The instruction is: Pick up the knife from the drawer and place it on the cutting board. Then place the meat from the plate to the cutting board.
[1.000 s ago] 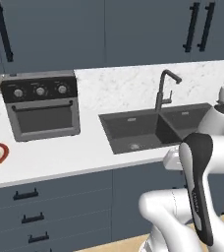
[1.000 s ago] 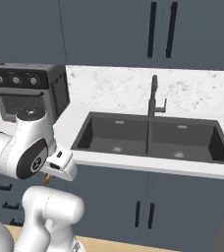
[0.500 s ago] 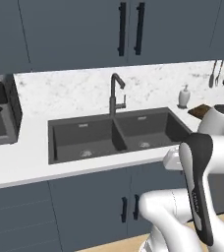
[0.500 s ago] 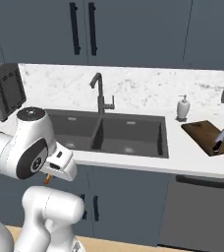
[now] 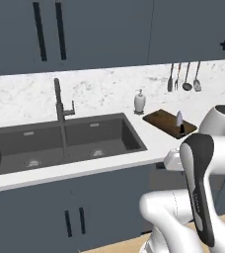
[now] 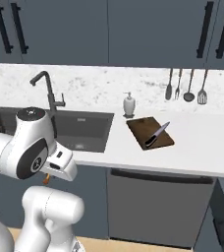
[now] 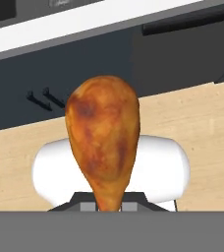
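The meat point(image 7: 104, 138), an orange-brown drumstick, is gripped at its thin end by my gripper point(image 7: 109, 205) in the hand view, low in front of the cabinet fronts. A bit of the meat point(image 6: 46, 178) peeks out under my hand in the right base view. The dark brown cutting board point(image 5: 161, 120) point(image 6: 141, 128) lies on the counter right of the sink. On it rests the knife point(image 5: 180, 121) point(image 6: 157, 134), silver blade and black handle. The plate is out of view; an open drawer shows at the lower right edge of the right base view.
A dark double sink point(image 5: 60, 141) with a black faucet point(image 5: 59, 101) lies left of the board. A white soap dispenser point(image 6: 129, 105) stands behind the board. Utensils point(image 6: 186, 86) hang on the wall. A dishwasher front point(image 6: 158, 206) sits under the counter.
The whole picture has shifted: the base drove right along the counter. The oven and plate left the view; the cutting board with the knife came in. The arm's pose is unchanged.
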Robot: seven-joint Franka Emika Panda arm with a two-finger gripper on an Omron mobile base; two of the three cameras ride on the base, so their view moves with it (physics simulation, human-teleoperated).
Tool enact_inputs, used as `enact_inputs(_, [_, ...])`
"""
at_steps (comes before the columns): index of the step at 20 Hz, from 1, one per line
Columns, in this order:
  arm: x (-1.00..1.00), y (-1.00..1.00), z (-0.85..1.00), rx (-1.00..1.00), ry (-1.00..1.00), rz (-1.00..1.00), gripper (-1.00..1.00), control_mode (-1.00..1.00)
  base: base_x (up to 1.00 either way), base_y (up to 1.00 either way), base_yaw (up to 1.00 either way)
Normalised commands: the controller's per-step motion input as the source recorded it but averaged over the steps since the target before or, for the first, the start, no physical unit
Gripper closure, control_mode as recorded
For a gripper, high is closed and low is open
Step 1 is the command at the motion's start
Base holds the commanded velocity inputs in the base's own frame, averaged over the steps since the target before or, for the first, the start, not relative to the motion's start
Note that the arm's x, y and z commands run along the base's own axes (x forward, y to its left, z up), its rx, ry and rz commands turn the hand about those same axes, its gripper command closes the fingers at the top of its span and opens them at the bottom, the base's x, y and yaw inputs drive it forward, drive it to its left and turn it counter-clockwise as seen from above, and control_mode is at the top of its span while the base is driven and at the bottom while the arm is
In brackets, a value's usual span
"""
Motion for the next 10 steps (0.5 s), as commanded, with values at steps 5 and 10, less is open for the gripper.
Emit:
enact_inputs(5, [0.00,0.00,0.00,0.00,0.00,0.00,1.00,1.00,0.65,-0.80,-0.06])
enact_inputs(10, [0.00,0.00,0.00,0.00,0.00,0.00,1.00,1.00,1.00,-0.48,-0.03])
